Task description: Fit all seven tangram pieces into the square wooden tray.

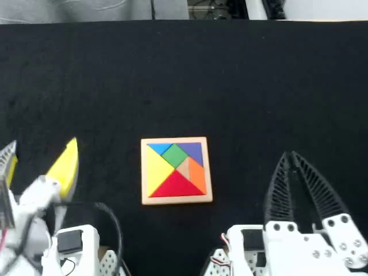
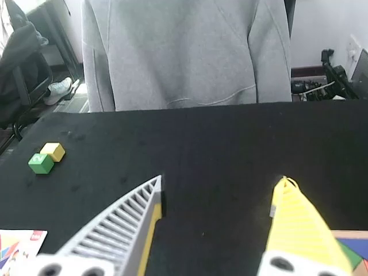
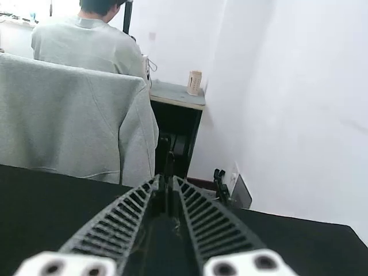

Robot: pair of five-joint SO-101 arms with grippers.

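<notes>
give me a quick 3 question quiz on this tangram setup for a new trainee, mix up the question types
1. True or false: the yellow-and-grey left gripper is shut.
2. Multiple choice: the red triangular piece lies along which edge of the square wooden tray? A, the edge nearest the arm bases; B, the edge farthest from them; C, neither, as it sits outside the tray.
3. One word: is the black-fingered right gripper open or shut?

Key: 1 false, it is open and holds nothing. 2 A. 3 shut.
</notes>
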